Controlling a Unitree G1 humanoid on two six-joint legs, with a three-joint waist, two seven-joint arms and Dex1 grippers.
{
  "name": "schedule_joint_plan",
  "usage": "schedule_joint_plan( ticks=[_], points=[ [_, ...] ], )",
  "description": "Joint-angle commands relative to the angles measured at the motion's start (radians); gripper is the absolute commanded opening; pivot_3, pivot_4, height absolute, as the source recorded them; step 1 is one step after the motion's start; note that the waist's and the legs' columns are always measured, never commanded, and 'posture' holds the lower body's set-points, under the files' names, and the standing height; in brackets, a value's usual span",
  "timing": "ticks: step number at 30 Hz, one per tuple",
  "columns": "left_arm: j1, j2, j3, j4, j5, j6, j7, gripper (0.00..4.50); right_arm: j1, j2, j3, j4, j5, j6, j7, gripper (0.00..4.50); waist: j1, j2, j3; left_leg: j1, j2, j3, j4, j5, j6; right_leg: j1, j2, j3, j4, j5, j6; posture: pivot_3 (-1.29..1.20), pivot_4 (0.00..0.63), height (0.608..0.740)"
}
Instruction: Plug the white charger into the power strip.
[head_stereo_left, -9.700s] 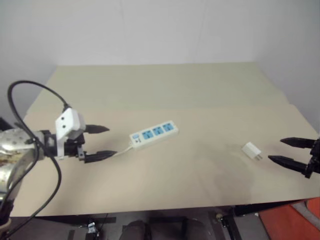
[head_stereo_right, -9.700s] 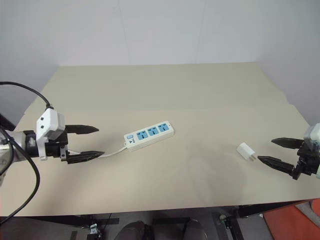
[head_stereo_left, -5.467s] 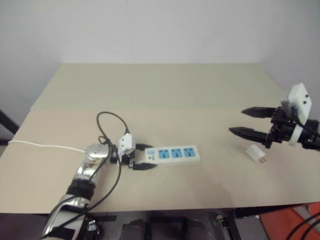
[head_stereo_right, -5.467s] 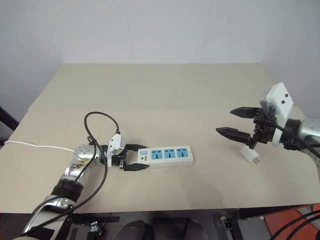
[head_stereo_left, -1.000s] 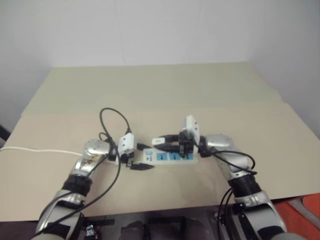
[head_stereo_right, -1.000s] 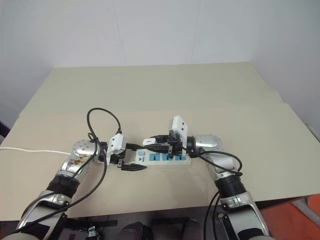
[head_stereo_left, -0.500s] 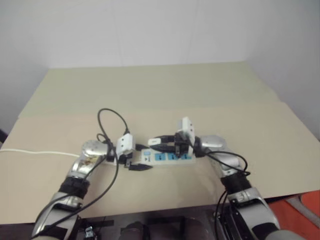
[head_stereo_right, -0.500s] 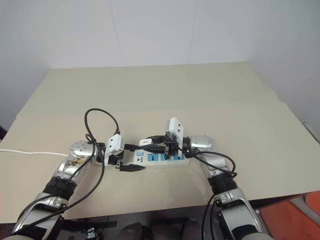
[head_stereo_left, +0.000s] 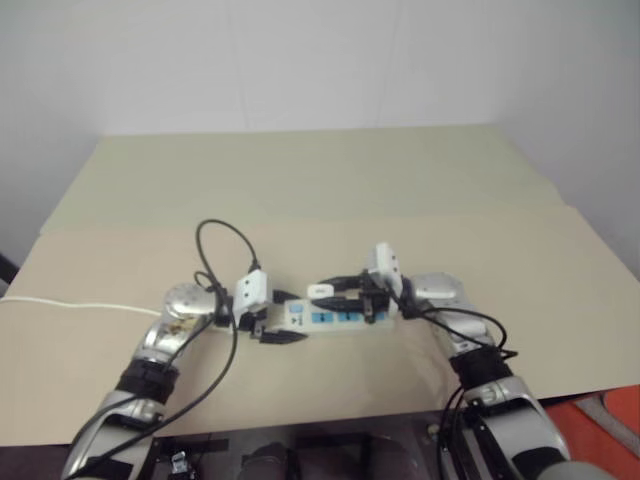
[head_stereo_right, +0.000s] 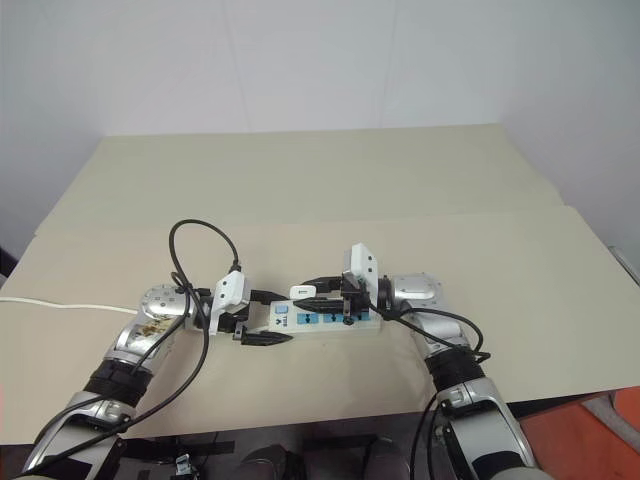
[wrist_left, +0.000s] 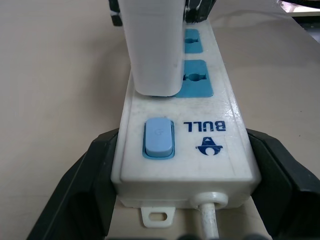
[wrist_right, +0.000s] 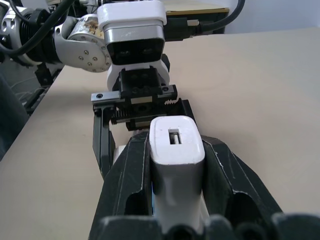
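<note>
the left gripper (wrist_left: 180, 200) clamps the switch end of the 1 strip (wrist_left: 200, 135) on the table (head_stereo_right: 300, 180). just beyond, the right gripper (wrist_right: 172, 165) pinches the 1 charger (wrist_right: 176, 145), held over the first of 3 outlets.

I count one power strip (head_stereo_right: 322, 320) on the tabletop (head_stereo_right: 330, 190), with one blue switch (wrist_left: 159, 138) and one white cord (head_stereo_left: 75, 307) leaving its end. There is one white charger (wrist_right: 176, 150), and I see two blue outlet faces uncovered beside it in the left wrist view. Two tools are at work, the left tool (head_stereo_right: 262, 315) and the right tool (head_stereo_right: 318, 291), each with two black fingers.
</note>
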Motion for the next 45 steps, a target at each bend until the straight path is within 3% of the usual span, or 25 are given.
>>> schedule_joint_plan(
  ticks=[1, 15, 26, 36, 45],
  points=[
    [0.017, 0.040, 0.003, 0.005, 0.022, 0.013, 0.000, 3.27, 0.013, -0.055, -0.014, 0.080, -0.029, -0.011, 0.027, 1.17, 0.000, 0.000, 0.000, 0.000, 0.000, 0.000, 0.000, 0.000, 0.000, 0.000, 0.000, 0.000, 0.000, 0.000, 0.000, 0.00, 0.150, 0.740],
    [0.019, 0.037, -0.004, 0.001, 0.021, 0.016, 0.007, 3.27, -0.078, 0.074, 0.075, 0.092, -0.078, -0.045, 0.025, 1.17, -0.012, 0.000, 0.000, 0.002, 0.001, 0.001, 0.000, 0.001, -0.001, 0.000, 0.001, 0.001, 0.001, 0.000, 0.000, 0.00, 0.150, 0.740],
    [0.036, 0.053, 0.003, -0.025, 0.014, 0.027, 0.013, 3.27, 0.001, -0.052, 0.021, 0.164, -0.090, -0.095, 0.056, 1.17, -0.007, 0.000, 0.000, 0.006, 0.002, 0.002, -0.004, 0.001, -0.002, 0.002, 0.000, 0.002, 0.001, 0.000, -0.002, 0.00, 0.150, 0.740],
    [0.038, 0.048, -0.002, -0.032, 0.013, 0.031, 0.018, 3.27, -0.073, 0.026, 0.054, 0.206, -0.085, -0.069, 0.045, 1.17, -0.007, -0.001, 0.000, 0.009, 0.002, 0.003, -0.006, 0.001, -0.002, 0.003, 0.000, 0.002, 0.000, 0.000, -0.002, 0.00, 0.150, 0.740],
    [0.051, 0.052, 0.003, -0.041, 0.013, 0.030, 0.024, 3.27, -0.083, 0.019, 0.057, 0.218, -0.089, -0.056, 0.074, 1.17, -0.008, 0.000, 0.000, 0.010, 0.003, 0.003, -0.007, 0.001, -0.002, 0.003, 0.000, 0.002, 0.001, 0.000, -0.002, 0.00, 0.150, 0.740]
  ],
)
